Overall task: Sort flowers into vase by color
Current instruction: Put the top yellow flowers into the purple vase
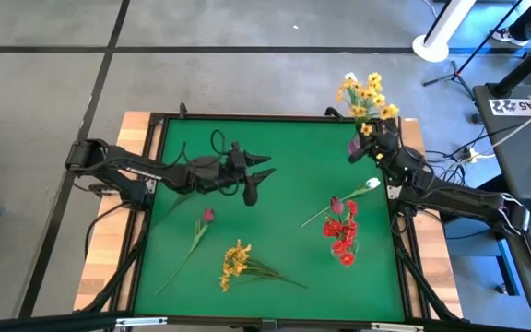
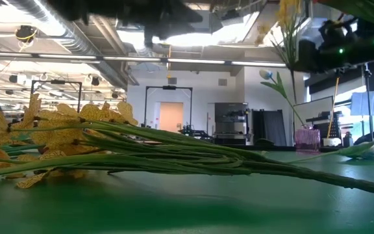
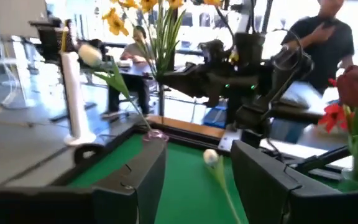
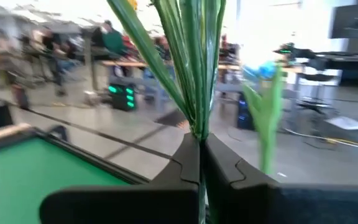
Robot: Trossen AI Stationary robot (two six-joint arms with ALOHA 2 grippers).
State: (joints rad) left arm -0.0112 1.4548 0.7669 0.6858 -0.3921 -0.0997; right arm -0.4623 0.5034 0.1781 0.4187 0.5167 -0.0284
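My right gripper (image 4: 201, 163) is clamped on the green stems of a yellow spray (image 1: 367, 95) above the pink vase (image 1: 355, 145). Left gripper (image 1: 254, 181) hangs open mid-table, empty. White tulip (image 1: 372, 184), dark pink bud (image 1: 207, 216) and another yellow bunch (image 1: 234, 263) aren't sorted yet.

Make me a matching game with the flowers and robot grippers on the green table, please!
Things:
1. yellow spray
2. red cluster
3. right gripper
4. left gripper

States:
A. open, holding nothing, above the mat's middle
B. shut on yellow flower stems at the far right corner
C. lying near the mat's front edge
D. on the mat's right side, below a white tulip

Pairs: 1-C, 2-D, 3-B, 4-A
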